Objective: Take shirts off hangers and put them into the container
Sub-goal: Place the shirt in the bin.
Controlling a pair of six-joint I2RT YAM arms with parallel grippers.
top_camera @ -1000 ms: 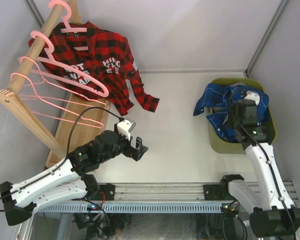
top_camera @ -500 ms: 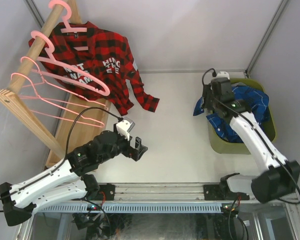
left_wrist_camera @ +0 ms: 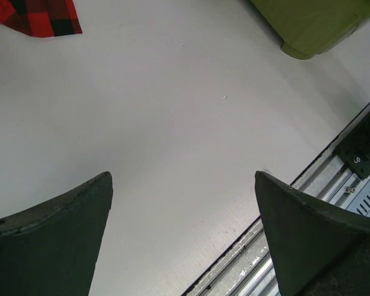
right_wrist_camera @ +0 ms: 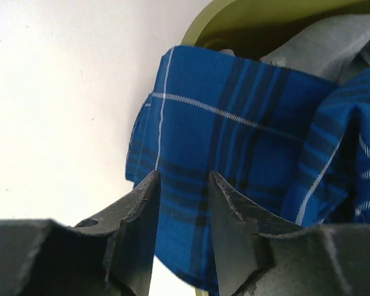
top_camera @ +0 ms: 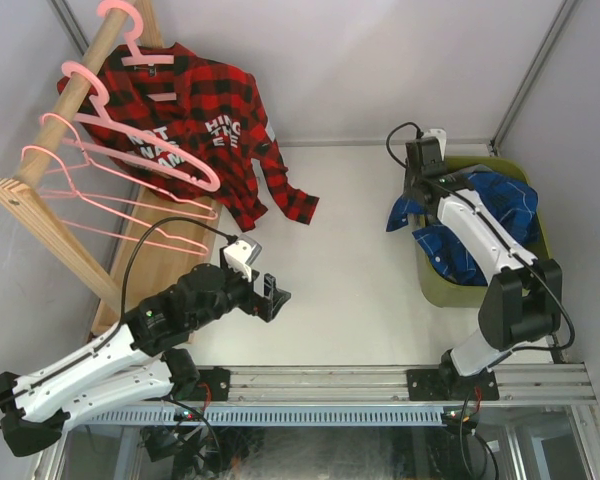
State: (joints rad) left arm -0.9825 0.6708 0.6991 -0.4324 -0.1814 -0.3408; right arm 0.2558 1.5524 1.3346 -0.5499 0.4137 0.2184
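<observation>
Blue plaid shirt [top_camera: 450, 250] sits only half inside the bin [top_camera: 442, 292] at the right, with one fold spilling over the left rim toward the worktop [top_camera: 350, 250]. The right end effector [right_wrist_camera: 184, 177] hovers at that fold, jaws narrowed; I cannot tell whether they pinch cloth. A missed tuck could drag the shirt out. The left end effector [left_wrist_camera: 184, 185] gapes empty, well short of the red shirt [top_camera: 210, 130] on its hanger [top_camera: 145, 60], far left.

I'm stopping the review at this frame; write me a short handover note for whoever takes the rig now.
Left gripper: open, empty, above the table.
Right gripper: at the blue plaid shirt's flap hanging over the container's rim; grip unclear.
Done: grey shirt is in the container, blue plaid only partly.
Left: tuck that flap in; unhang the red-black shirt from its pink hanger.
</observation>
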